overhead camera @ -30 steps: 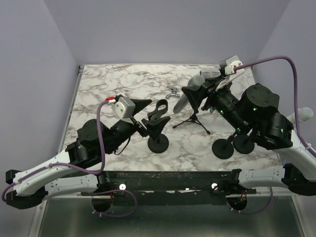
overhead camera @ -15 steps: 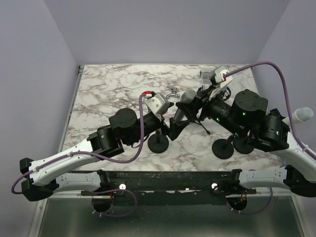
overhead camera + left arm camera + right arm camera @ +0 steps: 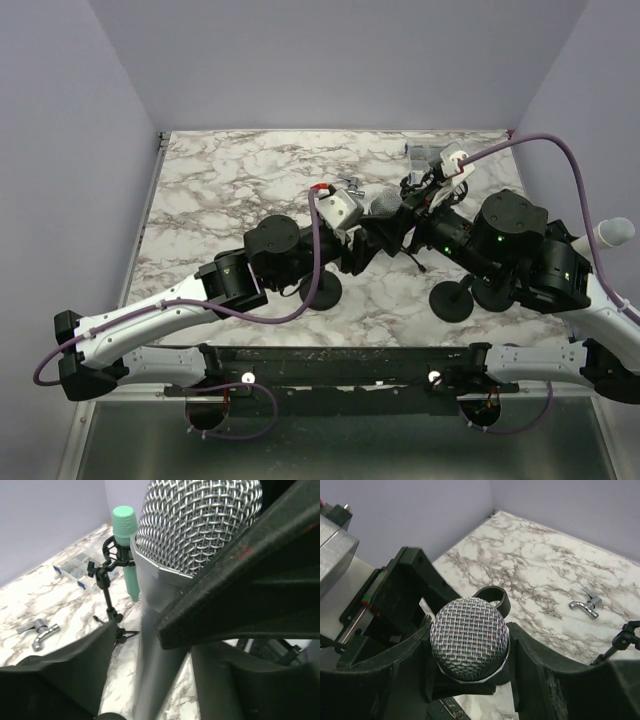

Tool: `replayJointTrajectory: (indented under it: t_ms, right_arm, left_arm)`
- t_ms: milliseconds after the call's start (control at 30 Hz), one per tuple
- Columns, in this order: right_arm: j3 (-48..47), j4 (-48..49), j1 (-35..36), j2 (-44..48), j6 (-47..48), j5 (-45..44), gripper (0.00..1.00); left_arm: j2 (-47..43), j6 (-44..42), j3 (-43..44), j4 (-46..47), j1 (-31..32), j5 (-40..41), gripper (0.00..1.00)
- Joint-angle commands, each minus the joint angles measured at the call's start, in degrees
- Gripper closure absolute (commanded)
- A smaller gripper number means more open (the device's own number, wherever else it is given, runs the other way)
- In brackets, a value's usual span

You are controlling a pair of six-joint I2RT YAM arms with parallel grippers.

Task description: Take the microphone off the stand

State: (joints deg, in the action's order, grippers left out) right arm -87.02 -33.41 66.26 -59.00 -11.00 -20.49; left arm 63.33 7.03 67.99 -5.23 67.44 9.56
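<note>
A microphone (image 3: pixel 469 630) with a silver mesh head and a grey body (image 3: pixel 152 645) hangs above the table centre (image 3: pixel 384 204). My right gripper (image 3: pixel 469 652) is shut on its head, one finger on each side. My left gripper (image 3: pixel 150 685) straddles the grey body below the head, and marble shows in thin gaps on both sides, so it stands open. An empty black clip (image 3: pixel 496 598) on a round-based stand (image 3: pixel 322 289) sits to the left of the head. A green microphone (image 3: pixel 125 535) stands clipped in a small tripod stand (image 3: pixel 111 611).
A metal tap fitting (image 3: pixel 350 185) lies behind the grippers. A clear box of small parts (image 3: pixel 428 153) sits at the back right. A second round black stand base (image 3: pixel 452 300) is under the right arm. Both arms crowd the table's middle.
The left arm swung right and forward past the round-based stand to the microphone, its jaws narrowing around the body. The right gripper carried the microphone left and nearer.
</note>
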Motion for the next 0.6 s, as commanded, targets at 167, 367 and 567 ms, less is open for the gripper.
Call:
replayJointTrajectory:
  t_ms: [167,367,567]
  right_arm:
    - [2.84,2.11,-0.02,3.15,-0.28,2.10,0.66]
    - [6.67,6.64,-0.02,8.97,1.13,0.27,0.15]
    - [11.42,10.90,-0.05,15.55,2.94,-1.61,0.11]
  left_arm:
    - [-0.51,-2.30,3.97,0.48,-0.37,-3.58,0.83]
    - [-4.59,-2.86,3.72,-4.35,-0.36,-14.99,1.00]
    - [-12.59,-1.85,-0.58,-11.82,-0.38,-22.83,1.00]
